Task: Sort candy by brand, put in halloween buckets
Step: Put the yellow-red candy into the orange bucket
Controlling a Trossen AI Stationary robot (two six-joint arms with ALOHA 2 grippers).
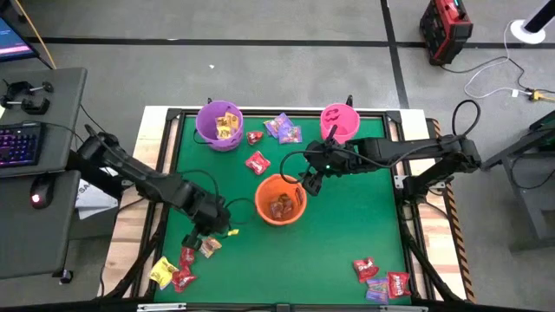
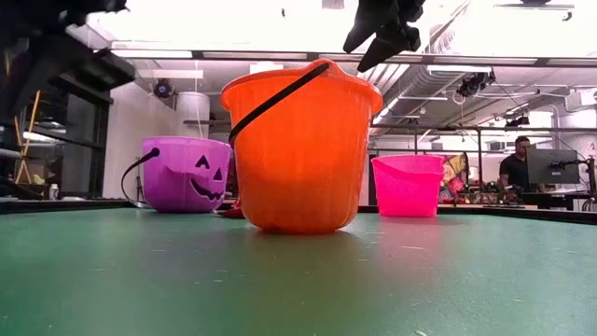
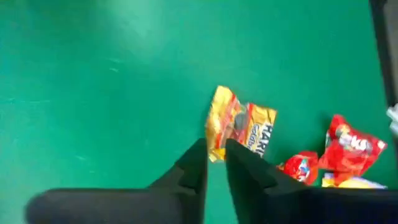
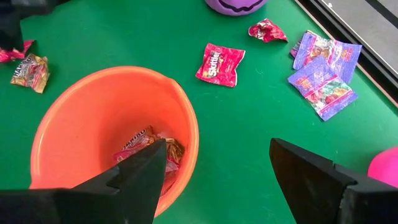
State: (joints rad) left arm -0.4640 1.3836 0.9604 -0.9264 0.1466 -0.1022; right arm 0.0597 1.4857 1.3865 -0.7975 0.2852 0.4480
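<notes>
Just beyond the left gripper's (image 3: 214,163) narrowly parted, empty jaws lies a gold-brown candy packet (image 3: 241,129).

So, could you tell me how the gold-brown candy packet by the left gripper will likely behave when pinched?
The gold-brown packet looks crinkly and thin, so it probably flexes rather than staying stiff. Being small and flat on the green mat, it likely slides if the left gripper nudges it.

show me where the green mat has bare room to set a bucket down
Widest bare patch: the green mat right of the round orange plastic bucket, up to the pink bucket and down to the near-right candy cluster. Crowded: between the purple bucket and pink one, and the near-left corner by the left gripper.
</notes>
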